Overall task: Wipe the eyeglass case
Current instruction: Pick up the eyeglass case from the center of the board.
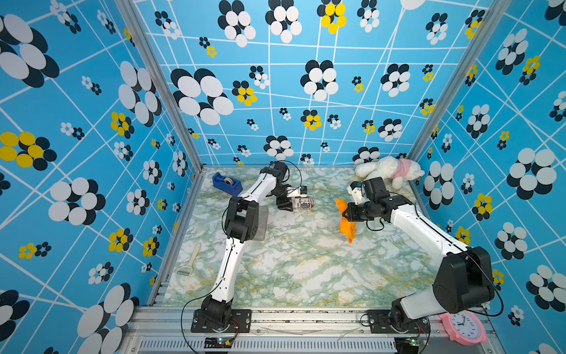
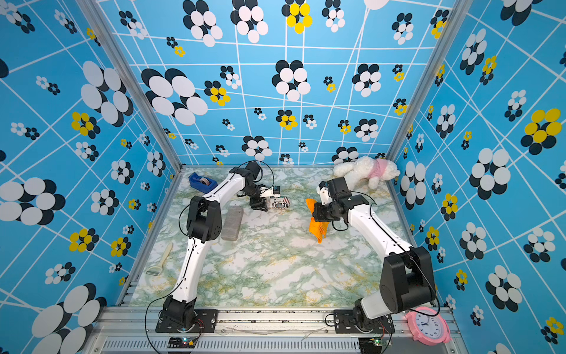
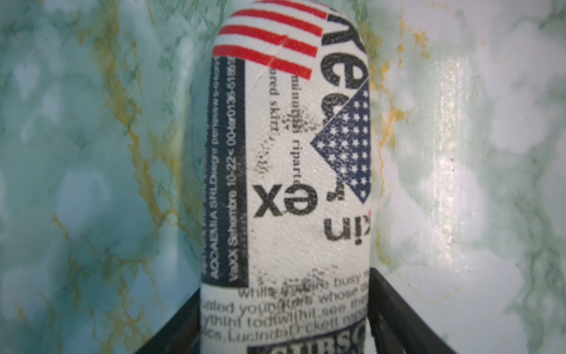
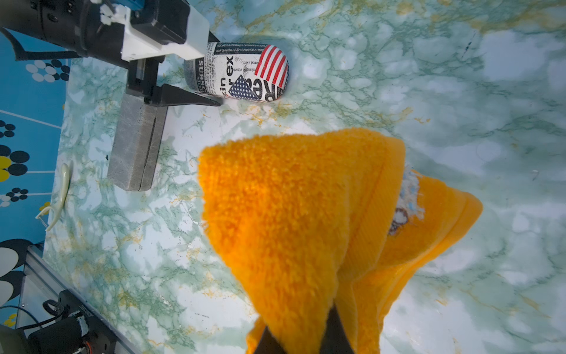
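Glasses case (image 1: 303,203) lay on table, long axis aimed at R gripper (image 1: 344,212), which pinched the cloth (image 1: 348,228) nearby; L gripper (image 1: 288,206) straddled its other end, grip unclear.

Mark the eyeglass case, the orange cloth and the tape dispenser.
eyeglass case (image 4: 239,73), right wrist view, middle of its printed side.
orange cloth (image 4: 284,208), right wrist view, middle of the front fold.
tape dispenser (image 1: 227,184), a top view, blue body by the roll.
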